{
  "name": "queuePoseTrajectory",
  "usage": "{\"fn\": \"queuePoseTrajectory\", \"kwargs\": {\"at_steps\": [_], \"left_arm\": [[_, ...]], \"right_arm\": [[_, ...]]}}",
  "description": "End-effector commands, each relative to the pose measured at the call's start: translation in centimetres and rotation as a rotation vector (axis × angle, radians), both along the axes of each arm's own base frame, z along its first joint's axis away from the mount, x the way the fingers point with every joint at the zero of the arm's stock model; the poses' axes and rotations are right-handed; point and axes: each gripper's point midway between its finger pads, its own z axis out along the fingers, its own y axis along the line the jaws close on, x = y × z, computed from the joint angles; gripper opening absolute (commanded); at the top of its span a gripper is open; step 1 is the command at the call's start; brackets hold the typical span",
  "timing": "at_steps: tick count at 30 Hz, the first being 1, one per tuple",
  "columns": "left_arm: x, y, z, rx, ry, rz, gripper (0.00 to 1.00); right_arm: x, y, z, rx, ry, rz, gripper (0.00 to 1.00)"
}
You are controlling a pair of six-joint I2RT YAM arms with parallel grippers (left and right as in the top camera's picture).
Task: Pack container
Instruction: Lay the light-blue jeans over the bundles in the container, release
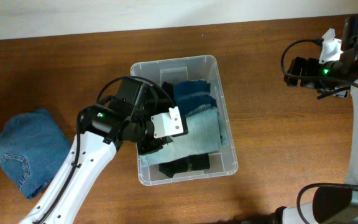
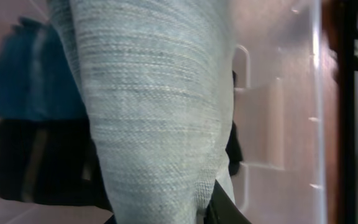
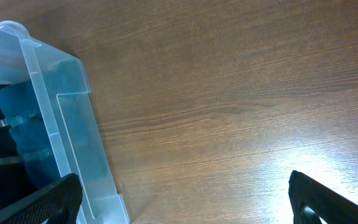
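The container (image 1: pixel 226 118) is a clear plastic bin at the table's centre. It holds a dark blue folded garment (image 1: pixel 194 94) at the far end, a light grey-blue cloth (image 1: pixel 201 132) in the middle and a black item (image 1: pixel 185 165) at the near end. My left gripper (image 1: pixel 152 142) is inside the bin at its left side, shut on the light grey-blue cloth (image 2: pixel 160 112), which fills the left wrist view. My right gripper (image 1: pixel 297 70) is open and empty over bare table to the right of the bin. Its fingers (image 3: pixel 182 208) frame the wood.
Folded blue jeans (image 1: pixel 27 152) lie on the table at the far left. In the left wrist view the bin wall (image 2: pixel 278 124) runs along the right, with the blue garment (image 2: pixel 23 81) and the black item (image 2: pixel 36 162) at the left. The bin corner (image 3: pixel 61 124) shows in the right wrist view.
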Motion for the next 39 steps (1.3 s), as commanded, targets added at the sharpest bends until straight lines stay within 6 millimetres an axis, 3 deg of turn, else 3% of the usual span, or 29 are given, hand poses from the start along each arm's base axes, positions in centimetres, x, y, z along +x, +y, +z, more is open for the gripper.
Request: {"fn": "queuePoseTrajectory", "kwargs": {"at_steps": [1, 5, 8, 9, 10, 11, 12, 13, 15, 17, 20, 23, 24, 25, 26, 27, 28, 31, 34, 39], "left_arm": [[-0.1, -0.2, 0.5, -0.007, -0.024, -0.038, 0.00], [-0.2, -0.2, 0.0, 0.004, -0.001, -0.038, 0.00], [0.5, -0.6, -1.9, 0.021, 0.045, -0.039, 0.00], [0.8, -0.7, -2.7, 0.028, 0.070, -0.027, 0.29], [0.9, -0.8, -3.0, 0.031, 0.081, -0.021, 0.43], [2.1, -1.2, -4.1, 0.035, 0.079, -0.002, 0.99], [2.6, -1.4, -4.3, 0.033, 0.073, 0.009, 0.99], [4.3, -1.6, -4.5, 0.029, 0.040, 0.070, 1.00], [8.5, -1.4, -3.3, 0.027, -0.079, 0.258, 0.99], [10.1, -1.4, -1.4, 0.009, -0.132, 0.318, 0.99], [11.2, -2.0, 2.7, -0.068, -0.151, 0.399, 0.99], [9.6, -2.1, 5.5, -0.122, -0.059, 0.457, 0.99], [8.7, -2.3, 6.0, -0.136, -0.017, 0.457, 0.96], [7.7, -2.4, 6.2, -0.144, 0.023, 0.445, 0.64], [6.6, -2.6, 6.3, -0.150, 0.068, 0.426, 0.30], [5.7, -2.5, 6.2, -0.146, 0.104, 0.418, 0.11], [4.5, -2.1, 5.6, -0.124, 0.174, 0.442, 0.01], [2.0, -1.1, 3.9, -0.043, 0.327, 0.519, 0.01], [0.2, -1.6, 2.8, 0.004, 0.375, 0.495, 0.01], [-0.4, -3.0, 0.1, 0.028, 0.423, 0.509, 0.01]], "right_arm": [[-0.3, -0.3, 0.1, -0.002, -0.001, -0.019, 0.98], [-0.3, -0.3, 0.1, -0.002, -0.001, -0.019, 0.98], [-0.3, -0.3, 0.1, -0.002, -0.001, -0.019, 0.98], [-0.3, -0.3, 0.1, -0.002, -0.001, -0.018, 0.98], [-0.3, -0.2, 0.1, -0.002, -0.001, -0.018, 0.98], [-0.3, -0.2, 0.1, -0.002, 0.000, -0.018, 0.98], [-0.3, -0.2, 0.1, -0.002, 0.000, -0.018, 0.98], [-0.3, -0.2, 0.1, -0.001, 0.000, -0.018, 0.98], [-0.4, -0.2, 0.0, 0.000, 0.006, -0.018, 0.98], [-0.5, -0.2, 0.0, 0.001, 0.008, -0.018, 0.98], [-0.5, -0.2, 0.0, 0.000, 0.007, -0.018, 0.98], [-0.4, -0.2, 0.0, 0.000, 0.007, -0.018, 0.98], [-0.4, -0.2, 0.0, 0.000, 0.006, -0.018, 0.98], [-0.4, -0.2, 0.0, -0.001, 0.005, -0.018, 0.98], [-0.4, -0.2, 0.0, -0.001, 0.004, -0.018, 0.98], [-0.4, -0.2, 0.0, -0.001, 0.003, -0.018, 0.98], [-0.4, -0.2, 0.0, -0.001, 0.003, -0.018, 0.98], [-0.3, -0.2, 0.1, -0.001, 0.002, -0.018, 0.98], [-0.3, -0.3, 0.1, -0.002, -0.001, -0.018, 0.98], [-0.3, -0.2, 0.1, -0.002, 0.001, -0.018, 0.98]]}}
